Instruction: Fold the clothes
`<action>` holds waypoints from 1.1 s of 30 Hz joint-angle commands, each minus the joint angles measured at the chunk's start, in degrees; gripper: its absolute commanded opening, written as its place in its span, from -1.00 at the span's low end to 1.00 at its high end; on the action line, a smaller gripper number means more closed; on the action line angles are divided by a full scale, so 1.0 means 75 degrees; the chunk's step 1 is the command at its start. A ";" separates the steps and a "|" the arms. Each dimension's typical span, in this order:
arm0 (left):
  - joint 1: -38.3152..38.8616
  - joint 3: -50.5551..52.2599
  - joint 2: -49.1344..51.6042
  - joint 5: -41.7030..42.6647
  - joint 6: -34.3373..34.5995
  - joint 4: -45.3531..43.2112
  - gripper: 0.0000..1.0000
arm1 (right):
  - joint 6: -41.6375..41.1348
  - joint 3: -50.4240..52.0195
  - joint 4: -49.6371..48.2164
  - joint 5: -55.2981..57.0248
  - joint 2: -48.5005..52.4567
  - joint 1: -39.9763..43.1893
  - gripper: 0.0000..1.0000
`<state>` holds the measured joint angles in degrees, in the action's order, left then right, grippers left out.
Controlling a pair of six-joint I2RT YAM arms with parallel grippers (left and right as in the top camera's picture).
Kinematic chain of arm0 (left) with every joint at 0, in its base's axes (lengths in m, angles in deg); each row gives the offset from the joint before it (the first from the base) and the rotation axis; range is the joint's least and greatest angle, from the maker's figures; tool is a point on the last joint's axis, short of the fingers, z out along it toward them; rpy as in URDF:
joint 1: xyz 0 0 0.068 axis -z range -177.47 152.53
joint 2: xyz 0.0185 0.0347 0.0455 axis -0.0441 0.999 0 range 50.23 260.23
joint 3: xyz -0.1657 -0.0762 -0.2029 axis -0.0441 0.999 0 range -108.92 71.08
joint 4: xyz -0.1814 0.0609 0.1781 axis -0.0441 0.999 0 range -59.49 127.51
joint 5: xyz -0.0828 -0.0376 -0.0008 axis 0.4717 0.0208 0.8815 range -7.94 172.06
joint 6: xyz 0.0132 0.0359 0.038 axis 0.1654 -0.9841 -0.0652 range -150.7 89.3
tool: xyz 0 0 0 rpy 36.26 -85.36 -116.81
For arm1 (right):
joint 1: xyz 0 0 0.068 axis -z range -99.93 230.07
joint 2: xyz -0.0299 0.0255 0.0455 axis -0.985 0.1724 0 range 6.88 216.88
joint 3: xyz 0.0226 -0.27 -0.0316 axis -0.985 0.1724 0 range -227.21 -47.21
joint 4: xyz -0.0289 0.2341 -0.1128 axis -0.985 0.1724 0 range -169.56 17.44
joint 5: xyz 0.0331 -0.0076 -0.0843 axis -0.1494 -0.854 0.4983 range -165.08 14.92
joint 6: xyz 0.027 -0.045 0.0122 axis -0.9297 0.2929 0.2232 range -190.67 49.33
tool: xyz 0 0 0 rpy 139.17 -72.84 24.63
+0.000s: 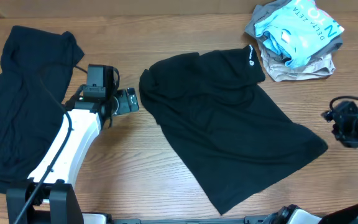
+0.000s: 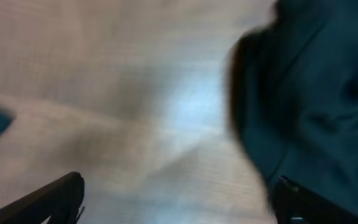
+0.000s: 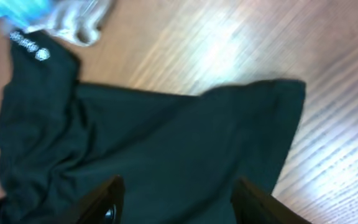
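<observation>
The black shirt [image 1: 229, 124] lies in the middle of the bench [image 1: 135, 168], spread out on a slant. Its collar, with a small white logo [image 1: 252, 57], points toward 1 o'clock and its hem toward 5 o'clock. The cloth is rumpled, and the 10 o'clock side looks bunched or turned in on itself. I read that as a rough start at most, not a finished fold, because no edge is squared up.

A second black shirt [image 1: 17, 106] sits at 9 o'clock on the bench in a loose, unfolded heap. At 1 o'clock a light blue printed garment [image 1: 297, 28] lies folded on a stack of folded garments, touching the first shirt's collar. Neither black shirt is folded.

By this showing the task is partly done. Some pieces are folded in a stack, so the two black shirts remain to be done.

The left claw [image 1: 128, 99] hovers just beside the middle shirt's 9 o'clock edge. Its wrist view is blurred but shows the fingers wide apart over bare wood, with nothing between them. The right claw [image 1: 335, 115] is at 3 o'clock, near the shirt's hem corner but apart from it. Its fingers are also spread, with black cloth below them and nothing clamped.
</observation>
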<state>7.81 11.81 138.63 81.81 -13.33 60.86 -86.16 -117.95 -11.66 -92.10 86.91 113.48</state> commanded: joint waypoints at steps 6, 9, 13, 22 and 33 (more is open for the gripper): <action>0.0224 -0.0119 0.0568 0.0973 -0.1495 -0.1781 0.85 | 0.0621 -0.0527 0.0251 -0.0254 -0.0111 -0.1346 0.22; 0.0399 -0.0119 0.1122 0.1271 -0.2177 -0.2422 0.87 | 0.0647 -0.0527 0.0219 -0.0219 -0.0111 -0.1821 0.24; 0.0606 -0.0119 0.1973 0.2072 -0.2859 -0.3168 0.89 | 0.0641 -0.0527 0.0242 -0.0143 -0.0111 -0.2157 0.32; 0.0758 -0.0119 0.2655 0.1772 -0.2282 -0.4301 -0.60 | 0.0644 -0.0527 0.0277 -0.0143 -0.0111 -0.2154 0.32; 0.0758 -0.1358 0.0822 -0.1259 -0.0300 -0.0708 -0.92 | 0.0647 -0.0527 0.0321 -0.0143 -0.0111 -0.2154 0.32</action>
<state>13.42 7.07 153.08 83.49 -21.66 50.26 -81.87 -120.51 -9.23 -93.10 86.87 97.51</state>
